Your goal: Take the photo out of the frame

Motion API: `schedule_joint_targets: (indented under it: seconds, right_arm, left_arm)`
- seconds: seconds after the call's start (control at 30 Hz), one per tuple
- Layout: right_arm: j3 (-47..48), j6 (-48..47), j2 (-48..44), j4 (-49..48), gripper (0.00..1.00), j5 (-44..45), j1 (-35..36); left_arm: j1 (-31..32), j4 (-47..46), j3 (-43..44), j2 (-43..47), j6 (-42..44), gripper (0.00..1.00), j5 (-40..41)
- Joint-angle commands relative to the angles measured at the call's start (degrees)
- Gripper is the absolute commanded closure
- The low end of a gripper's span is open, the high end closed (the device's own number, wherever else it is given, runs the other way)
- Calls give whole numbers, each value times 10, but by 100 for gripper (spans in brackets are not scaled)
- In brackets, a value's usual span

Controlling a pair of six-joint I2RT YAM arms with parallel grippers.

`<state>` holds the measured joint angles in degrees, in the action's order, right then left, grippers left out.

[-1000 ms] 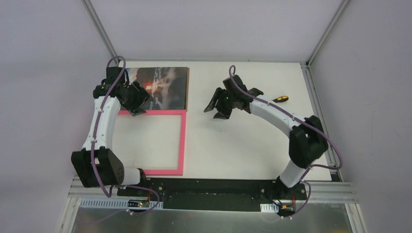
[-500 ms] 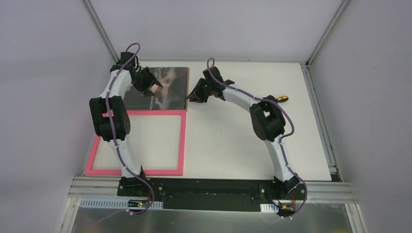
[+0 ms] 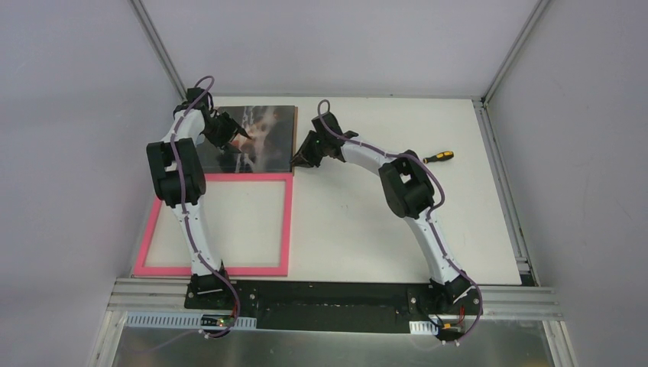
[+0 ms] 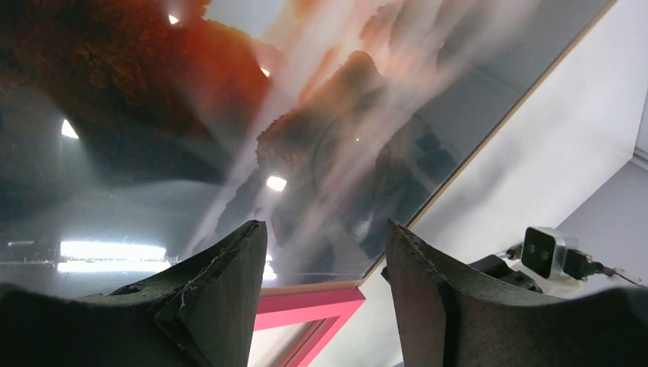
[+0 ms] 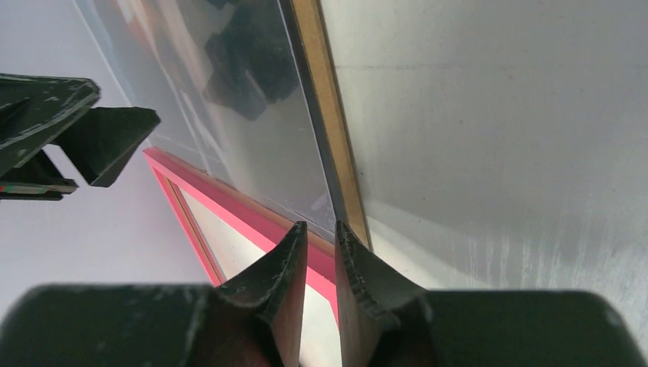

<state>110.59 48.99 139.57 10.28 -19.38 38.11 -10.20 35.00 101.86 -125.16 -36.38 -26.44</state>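
Note:
The photo (image 3: 264, 136), a dark sunset print on a brown board, lies at the back left of the table. The empty pink frame (image 3: 287, 222) lies just in front of it. My left gripper (image 3: 238, 136) hovers open over the photo's left half. In the left wrist view the glossy photo (image 4: 306, 115) fills the view, and a frame corner (image 4: 306, 306) shows between the spread fingers (image 4: 229, 290). My right gripper (image 3: 298, 158) is at the photo's near right corner. In the right wrist view its jaws (image 5: 321, 227) are nearly together, with that corner (image 5: 331, 206) between the tips.
A screwdriver (image 3: 439, 156) with a yellow-and-black handle lies on the white table (image 3: 367, 229) behind the right arm. Grey walls stand close behind and beside the table. The left gripper (image 5: 76, 130) shows at the left of the right wrist view.
Both arms have reached back toward the photo. The right gripper swung left to its near right corner and closed from wide open. The left gripper came down over the print.

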Motion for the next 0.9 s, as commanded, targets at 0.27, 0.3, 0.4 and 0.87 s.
schedule_joint_targets:
  seconds: [0.27, 0.3, 0.4, 0.87]
  right_arm:
    - [47, 5, 23, -2, 81, 13, 2]
    - [47, 4, 24, 1, 81, 16, 3]
    - [57, -2, 31, 25, 81, 26, 2]
    - [85, -53, 50, 79, 74, 49, 13]
  left_arm:
    - [-7, 5, -12, -24, -20, 42, 26]
    - [-8, 5, -15, -26, -22, 43, 26]
    - [-10, 6, -25, -29, -25, 43, 27]
    - [-14, 11, -43, -41, -26, 43, 27]
